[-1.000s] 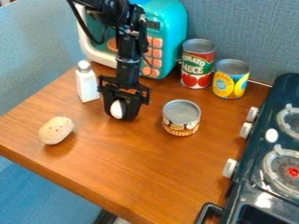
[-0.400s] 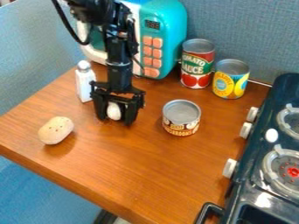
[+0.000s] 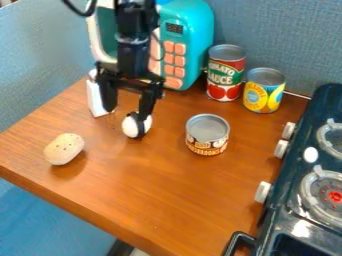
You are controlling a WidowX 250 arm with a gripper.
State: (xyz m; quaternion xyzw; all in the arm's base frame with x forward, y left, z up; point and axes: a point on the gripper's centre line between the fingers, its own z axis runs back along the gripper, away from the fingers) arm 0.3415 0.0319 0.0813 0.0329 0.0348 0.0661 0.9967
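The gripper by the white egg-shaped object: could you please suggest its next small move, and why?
I would probably raise the gripper slightly: its fingers stand apart, and one overlaps the white egg-shaped object in this view, so a sideways move might roll it.

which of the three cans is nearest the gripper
The short can in front; the red can and the yellow can stand farther back, away from the gripper.

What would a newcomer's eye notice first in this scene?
Probably the bright teal toy microwave with orange buttons, standing at the back of the wooden table. Next, the black end effector, with its fingers apart, over the white egg-like object in the middle. The red tomato can also stands out, just right of the microwave.
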